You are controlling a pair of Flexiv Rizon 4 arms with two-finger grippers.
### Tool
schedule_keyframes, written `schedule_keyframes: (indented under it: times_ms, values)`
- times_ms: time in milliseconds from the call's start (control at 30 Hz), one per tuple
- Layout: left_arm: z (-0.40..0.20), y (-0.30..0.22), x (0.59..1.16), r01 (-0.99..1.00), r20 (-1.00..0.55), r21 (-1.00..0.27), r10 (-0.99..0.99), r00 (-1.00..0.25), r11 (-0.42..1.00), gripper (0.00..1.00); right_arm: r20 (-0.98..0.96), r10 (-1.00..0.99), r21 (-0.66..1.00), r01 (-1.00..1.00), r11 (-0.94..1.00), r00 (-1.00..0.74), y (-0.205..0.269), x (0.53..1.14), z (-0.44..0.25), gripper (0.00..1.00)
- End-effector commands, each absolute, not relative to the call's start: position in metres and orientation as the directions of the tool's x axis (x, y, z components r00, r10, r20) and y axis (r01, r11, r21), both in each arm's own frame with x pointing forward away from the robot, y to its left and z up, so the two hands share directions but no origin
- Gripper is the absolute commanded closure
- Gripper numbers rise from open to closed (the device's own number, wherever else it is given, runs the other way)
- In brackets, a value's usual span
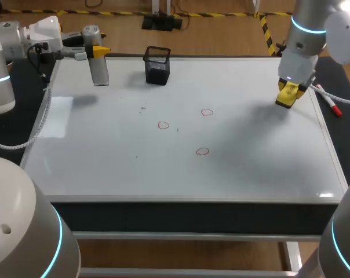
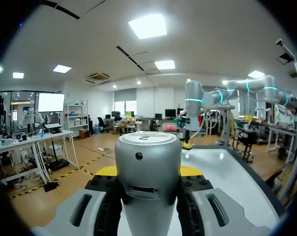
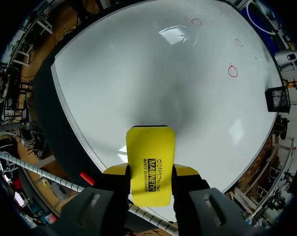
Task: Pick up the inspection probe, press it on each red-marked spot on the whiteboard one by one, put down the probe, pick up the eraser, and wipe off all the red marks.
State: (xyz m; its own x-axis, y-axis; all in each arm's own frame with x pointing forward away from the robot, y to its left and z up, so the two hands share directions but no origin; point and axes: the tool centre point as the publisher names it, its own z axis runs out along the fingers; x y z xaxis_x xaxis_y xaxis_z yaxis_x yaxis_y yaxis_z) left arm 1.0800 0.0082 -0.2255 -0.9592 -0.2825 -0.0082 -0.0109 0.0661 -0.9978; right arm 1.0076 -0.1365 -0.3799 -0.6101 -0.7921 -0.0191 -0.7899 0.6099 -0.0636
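Note:
The grey cylindrical probe stands upright over the far left corner of the whiteboard, and my left gripper is shut on it from the side. In the left wrist view the probe fills the gap between the fingers of that gripper. My right gripper hovers above the board's right side, shut on the yellow eraser, which is also in the right wrist view. Three red circles mark the middle of the board.
A black mesh pen holder stands at the back of the board, right of the probe. A red-capped marker lies just off the board's right edge, near my right gripper.

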Motion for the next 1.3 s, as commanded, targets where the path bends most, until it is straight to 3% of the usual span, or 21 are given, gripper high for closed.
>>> schedule_keyframes:
  times_ms: [33, 300, 867, 1300]
  values:
    - [-0.225, 0.008, 1.079, -0.010, -0.009, -0.998, -0.284, -0.959, 0.066, 1.00, -0.016, -0.793, -0.066, -0.791, 0.608, -0.609, -0.137, 1.008, -0.379, 1.00]
    - [-0.199, -0.031, 1.061, 0.070, -0.090, -0.992, -0.193, -0.977, 0.105, 1.00, -0.016, -0.793, -0.066, -0.791, 0.608, -0.609, -0.137, 1.008, -0.379, 1.00]
    - [-0.218, -0.140, 0.989, 0.036, -0.034, -0.999, 0.099, -0.994, 0.012, 1.00, -0.016, -0.793, -0.066, -0.791, 0.608, -0.609, -0.137, 1.008, -0.379, 1.00]
    - [-0.233, -0.159, 0.947, 0.031, -0.031, -1.000, 0.172, -0.985, 0.001, 1.00, -0.016, -0.793, -0.066, -0.791, 0.608, -0.609, -0.137, 1.008, -0.379, 1.00]
